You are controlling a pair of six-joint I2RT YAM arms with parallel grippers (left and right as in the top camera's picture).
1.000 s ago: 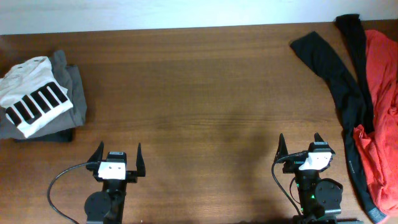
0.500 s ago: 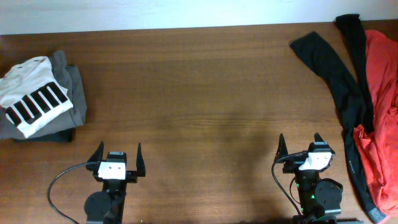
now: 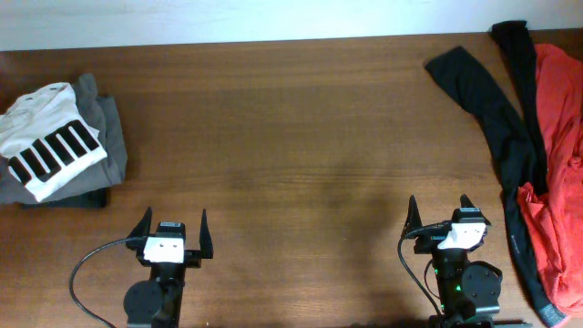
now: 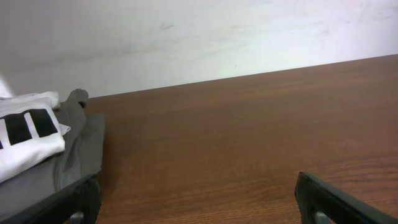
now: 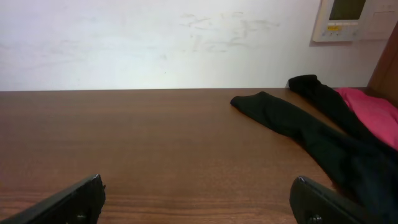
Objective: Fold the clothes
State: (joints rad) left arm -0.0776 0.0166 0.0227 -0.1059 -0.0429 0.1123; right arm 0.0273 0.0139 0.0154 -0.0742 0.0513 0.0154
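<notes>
Overhead view: the clothes yet to be folded lie heaped at the right edge of the table [image 3: 291, 137], up toward its far right corner. A black long-sleeved garment [image 3: 492, 109] runs in a long strip from the far edge down along the right edge, one limb thrown out toward the table's middle. The orange-red T-shirt [image 3: 560, 100] is bunched beside it, partly beneath it and spilling over the right edge. Both arms sit at the near edge. The right jaws stand wide apart and empty, with the heap ahead of them and off to their right. The left jaws, equally wide and empty, are well apart from it. I'd judge the right arm the one to reach first. A folded pile, a white striped piece [image 3: 50, 146] on a grey one [image 3: 105, 137], rests at the left edge.

Left wrist view: the two finger tips show at the lower corners with bare wood between them. Only the folded pile appears, ahead and to the left.

Right wrist view: again the tips are spread with nothing between. The black strip stretches away from the near right toward the far edge, the red cloth behind it, so its long axis lies nearly along the reach, not across it.
</notes>
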